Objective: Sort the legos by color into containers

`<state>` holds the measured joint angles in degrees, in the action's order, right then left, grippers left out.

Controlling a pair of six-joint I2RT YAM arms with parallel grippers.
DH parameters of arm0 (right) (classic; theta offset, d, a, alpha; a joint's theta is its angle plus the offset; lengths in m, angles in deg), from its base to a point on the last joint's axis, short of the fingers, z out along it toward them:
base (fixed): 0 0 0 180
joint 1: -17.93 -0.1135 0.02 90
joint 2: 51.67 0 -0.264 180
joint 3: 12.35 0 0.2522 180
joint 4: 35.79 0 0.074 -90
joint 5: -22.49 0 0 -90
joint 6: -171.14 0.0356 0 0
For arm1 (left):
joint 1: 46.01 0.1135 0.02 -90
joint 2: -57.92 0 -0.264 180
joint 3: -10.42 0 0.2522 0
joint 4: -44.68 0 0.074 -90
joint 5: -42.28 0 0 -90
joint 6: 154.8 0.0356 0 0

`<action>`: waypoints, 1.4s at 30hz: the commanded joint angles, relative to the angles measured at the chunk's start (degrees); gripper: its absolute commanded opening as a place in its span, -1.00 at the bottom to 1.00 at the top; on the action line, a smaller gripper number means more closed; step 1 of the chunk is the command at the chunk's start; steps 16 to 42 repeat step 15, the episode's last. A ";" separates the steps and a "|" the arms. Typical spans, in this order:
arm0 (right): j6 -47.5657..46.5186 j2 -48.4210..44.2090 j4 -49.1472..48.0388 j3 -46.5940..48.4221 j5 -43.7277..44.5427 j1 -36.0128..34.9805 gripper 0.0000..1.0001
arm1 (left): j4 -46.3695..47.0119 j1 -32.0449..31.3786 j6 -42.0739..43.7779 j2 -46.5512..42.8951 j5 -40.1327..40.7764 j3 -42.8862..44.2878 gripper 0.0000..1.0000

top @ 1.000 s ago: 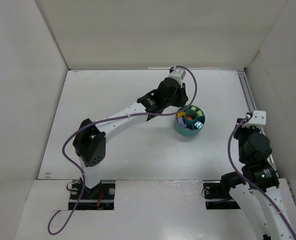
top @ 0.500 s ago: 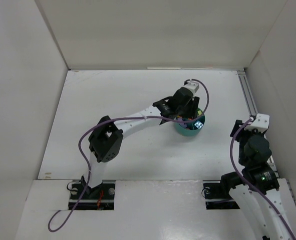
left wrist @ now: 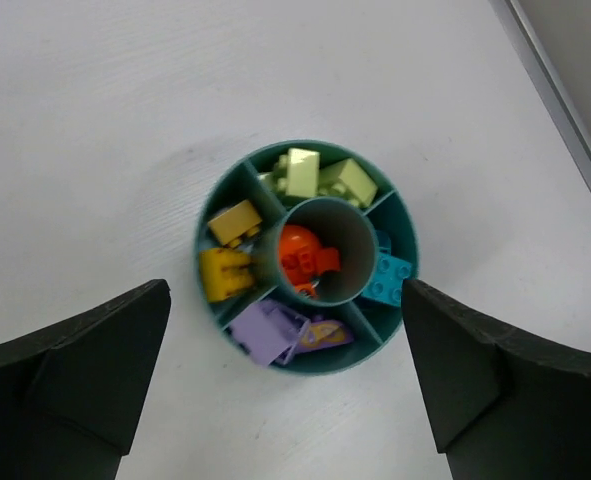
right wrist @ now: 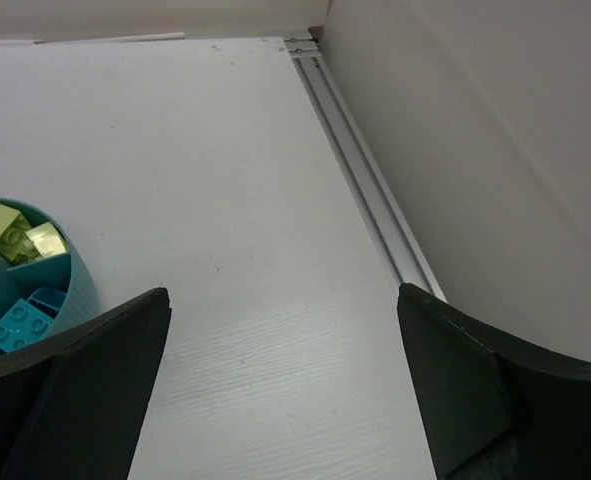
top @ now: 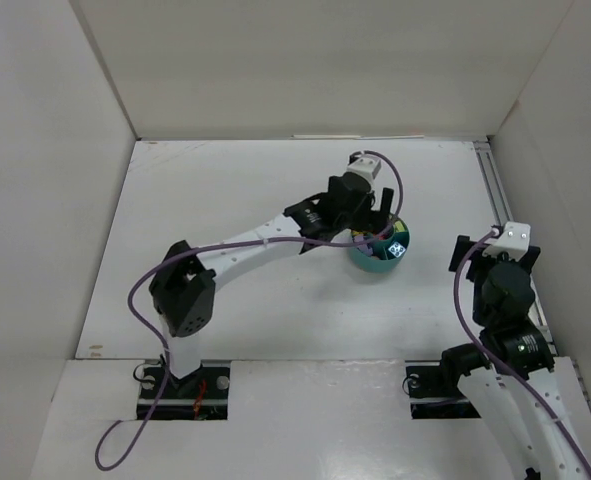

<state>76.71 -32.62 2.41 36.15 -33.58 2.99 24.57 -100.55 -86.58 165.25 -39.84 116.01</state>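
**brickfan:** Jaws on both arms are standing wide apart, nothing pinched in either one. Closest in, the right gripper [right wrist: 283, 300] is sitting near its own base over bare table [right wrist: 235, 150], with only an edge of the teal dish [right wrist: 80, 295] poking in at the left of its wrist view.

**yam_guy:** And where's the left one hanging?

**brickfan:** Further out, the left gripper [left wrist: 285, 290] is hovering right above that dish, one finger showing on each side of it in the wrist view. It isn't touching it, far as I can tell.

**yam_guy:** What are the legos doing?

**brickfan:** They're all lying inside the dish. The pale yellow-green bricks [left wrist: 315, 178] are sharing one compartment, the yellow and orange bricks [left wrist: 225, 270] are sitting in the next, then the purple bricks [left wrist: 270, 332] and the blue-teal bricks [left wrist: 387, 278]. The red-orange pieces [left wrist: 300, 255] are resting down in the central tube [left wrist: 350, 215].

**yam_guy:** Anything past it?

**brickfan:** Just a metal rail [right wrist: 360, 180] running along the side wall [right wrist: 495, 120].
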 commanded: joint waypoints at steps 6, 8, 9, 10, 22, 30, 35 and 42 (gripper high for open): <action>4.07 3.54 2.27 2.52 3.59 0.35 0.99 | -2.60 8.39 -12.21 -26.77 18.47 -24.48 1.00; 4.07 3.54 2.89 2.52 3.60 0.35 0.99 | -4.63 11.81 -18.43 -31.54 21.55 -32.11 1.00; 4.07 3.54 2.89 2.52 3.60 0.35 0.99 | -6.73 12.87 -20.30 -33.74 23.57 -34.24 1.00; 4.68 3.54 2.19 1.83 3.60 0.35 0.99 | -6.75 13.84 -21.28 -38.29 23.59 -36.18 1.00; 2.50 2.05 -0.62 -0.20 1.49 0.88 0.99 | -7.89 16.66 -23.83 -49.48 24.73 -45.68 1.00; 2.50 2.05 -0.62 -0.20 1.49 0.88 0.99 | -7.89 16.66 -23.83 -49.48 24.73 -45.68 1.00; 2.50 2.05 -0.62 -0.20 1.49 0.88 0.99 | -7.89 16.66 -23.83 -49.48 24.73 -45.68 1.00; 2.50 2.05 -0.62 -0.20 1.49 0.88 0.99 | -7.89 16.66 -23.83 -49.48 24.73 -45.68 1.00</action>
